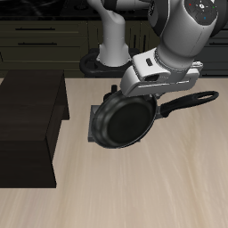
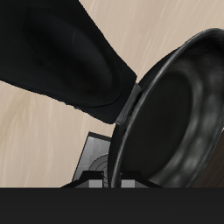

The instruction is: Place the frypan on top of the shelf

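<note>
One shelf (image 1: pixel 31 125) stands on the worktop (image 1: pixel 151 191), its flat top bare. Beside it, one frypan (image 1: pixel 125 120) hangs tilted in the air above the grey stove plate (image 1: pixel 94 131), empty, its handle pointing away from the shelf. The arm reaches down from behind, fingers (image 1: pixel 153 98) clamped on the pan's rim.

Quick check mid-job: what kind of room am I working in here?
Likely a simulated kitchen: a frypan in the hand, a grey stove plate beneath it, and dark drawer cabinets behind the table.
</note>
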### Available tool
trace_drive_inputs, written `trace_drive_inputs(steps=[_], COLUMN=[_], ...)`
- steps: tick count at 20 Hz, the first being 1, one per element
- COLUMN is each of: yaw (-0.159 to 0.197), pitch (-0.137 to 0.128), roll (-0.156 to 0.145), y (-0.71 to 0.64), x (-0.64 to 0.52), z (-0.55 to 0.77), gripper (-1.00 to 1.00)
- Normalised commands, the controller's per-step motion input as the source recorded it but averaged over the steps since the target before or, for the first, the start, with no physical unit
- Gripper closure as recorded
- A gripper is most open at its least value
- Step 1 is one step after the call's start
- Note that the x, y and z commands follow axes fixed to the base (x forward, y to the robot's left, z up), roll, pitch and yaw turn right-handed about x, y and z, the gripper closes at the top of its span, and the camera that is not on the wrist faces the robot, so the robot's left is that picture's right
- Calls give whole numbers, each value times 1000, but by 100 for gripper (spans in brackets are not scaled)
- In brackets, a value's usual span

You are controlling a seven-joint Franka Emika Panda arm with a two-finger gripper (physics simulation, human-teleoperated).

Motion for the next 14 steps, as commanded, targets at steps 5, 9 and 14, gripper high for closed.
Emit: trace_drive_inputs(steps=[5,9,14], yaw=[-1,6,6], pitch=[-27,-23,-17], roll=[-8,-1,0], y=[-15,-15,-28], x=[-106,-129,-104], z=[344,302,250], gripper=[100,100,100])
